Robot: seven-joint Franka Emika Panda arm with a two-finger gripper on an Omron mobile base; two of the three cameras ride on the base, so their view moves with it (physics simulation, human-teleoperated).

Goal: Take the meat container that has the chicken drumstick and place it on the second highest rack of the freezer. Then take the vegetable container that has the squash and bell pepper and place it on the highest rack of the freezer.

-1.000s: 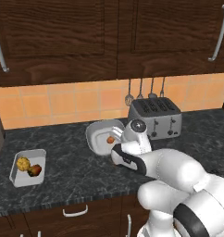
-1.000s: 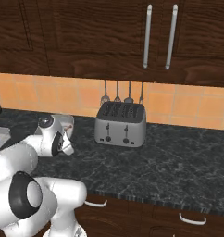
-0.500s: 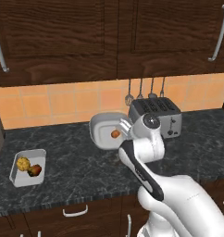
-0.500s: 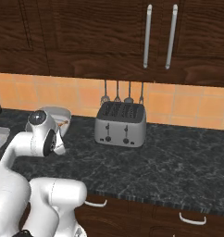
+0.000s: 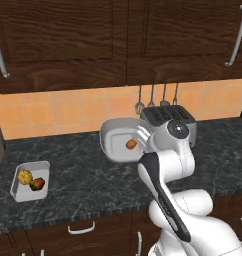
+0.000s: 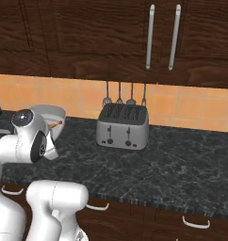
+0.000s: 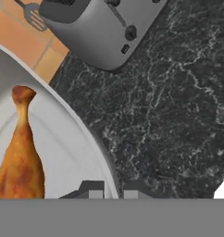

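Left base view has the vegetable container (image 5: 29, 181) near the counter's (image 5: 88, 185) left front edge. Gripper (image 7: 113, 190) is clamped on the meat container's (image 7: 67, 139) rim, chicken drumstick (image 7: 20, 162) inside, held above the counter.

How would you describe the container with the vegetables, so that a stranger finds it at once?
Start at the dark stone counter under the orange tile wall, then go to its far left end in the left base view. There lies a small white tray holding a yellow squash and a red bell pepper, unlike the lifted container with one drumstick.
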